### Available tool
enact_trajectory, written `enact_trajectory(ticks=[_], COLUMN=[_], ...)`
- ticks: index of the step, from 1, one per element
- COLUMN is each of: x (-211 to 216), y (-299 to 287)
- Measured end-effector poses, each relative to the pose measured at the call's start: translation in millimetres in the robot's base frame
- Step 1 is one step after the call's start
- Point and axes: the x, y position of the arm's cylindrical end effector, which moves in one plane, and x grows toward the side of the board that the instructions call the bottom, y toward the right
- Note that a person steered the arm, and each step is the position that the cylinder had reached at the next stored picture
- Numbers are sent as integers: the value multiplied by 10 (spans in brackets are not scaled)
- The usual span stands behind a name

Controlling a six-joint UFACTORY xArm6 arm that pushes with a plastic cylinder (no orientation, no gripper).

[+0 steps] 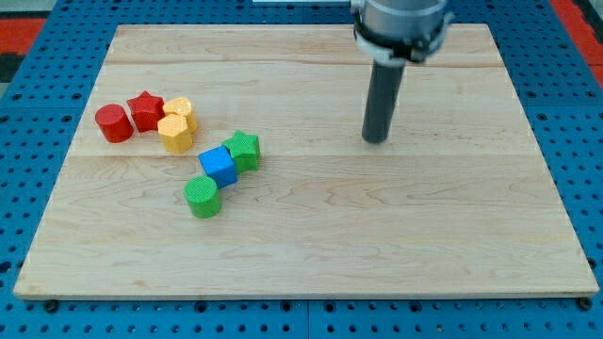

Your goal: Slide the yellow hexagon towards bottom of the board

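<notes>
Yellow hexagon: lies in the left half of the wooden table, above mid-height, resting flat. This block serves as landmark for all entries below.

Second yellow block: touching the hexagon on its upper side, toward the view's top; exact shape unclear.

Red star: just beside the hexagon, up and to the view's left, touching the second yellow block.

Red cylinder: further to the view's left of the hexagon, touching the red star.

Green star: near the hexagon, to the view's right and slightly lower.

Blue cube: below and right of the hexagon, touching the green star.

Green cylinder: below the hexagon, toward the view's bottom, touching the blue cube.

My tip: well apart from the hexagon, far to the view's right at roughly the same height, touching no block. Dark rod upright. No gripper fitted, so no open or closed state applies.

Blue pegboard: surrounds the table on all sides.
</notes>
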Motion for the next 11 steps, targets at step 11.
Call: enact_trajectory(ticks=[11], x=[375], y=[-2453])
